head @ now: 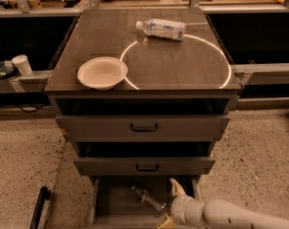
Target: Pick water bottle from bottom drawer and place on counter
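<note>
Tool (170, 203) down in the bottom drawer (110, 205), at its right end, spread open, gripping nothing. Water bottle (148, 198) lying slantwise just left of tool, same drawer. Directly above tool: two black-handled drawers (144, 166), both part pulled out, overhanging. Drawers: three. Higher up, worktop (182, 66) carrying one white bowl (102, 73) and one white-labelled bottle (160, 28) on its side. Bottles: two. One white cup (23, 64) far up-left, off the worktop.

Tool (167, 203) hangs beside water bottle (147, 197) in bottom drawer (113, 205).
</note>
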Robot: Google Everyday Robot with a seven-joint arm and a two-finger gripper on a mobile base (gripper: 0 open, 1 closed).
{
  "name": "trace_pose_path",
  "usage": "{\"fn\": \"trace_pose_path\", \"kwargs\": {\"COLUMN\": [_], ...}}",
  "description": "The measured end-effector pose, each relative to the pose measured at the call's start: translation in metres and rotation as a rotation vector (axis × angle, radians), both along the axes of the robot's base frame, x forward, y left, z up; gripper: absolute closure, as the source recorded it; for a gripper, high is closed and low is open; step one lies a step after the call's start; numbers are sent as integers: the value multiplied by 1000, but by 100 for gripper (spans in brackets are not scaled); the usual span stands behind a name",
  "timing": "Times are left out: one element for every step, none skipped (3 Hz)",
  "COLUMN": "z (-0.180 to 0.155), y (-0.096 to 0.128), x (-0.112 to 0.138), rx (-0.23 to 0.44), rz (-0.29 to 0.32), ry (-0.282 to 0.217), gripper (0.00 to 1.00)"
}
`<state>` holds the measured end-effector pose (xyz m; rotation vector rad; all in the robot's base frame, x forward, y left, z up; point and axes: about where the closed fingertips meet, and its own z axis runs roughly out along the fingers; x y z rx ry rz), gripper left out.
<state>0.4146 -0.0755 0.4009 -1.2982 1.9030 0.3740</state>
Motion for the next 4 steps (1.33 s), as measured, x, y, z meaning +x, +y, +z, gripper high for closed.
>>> {"fn": "trace_pose_path", "kwargs": {"z": [-50,-105,-133,-160], "y": [14,10,6,13], "x": [15,34,44,52], "rx": [18,34,49,75], "rz": [-54,-138,-172,-148], "ry": [29,23,24,46], "gripper": [0,0,0,0]}}
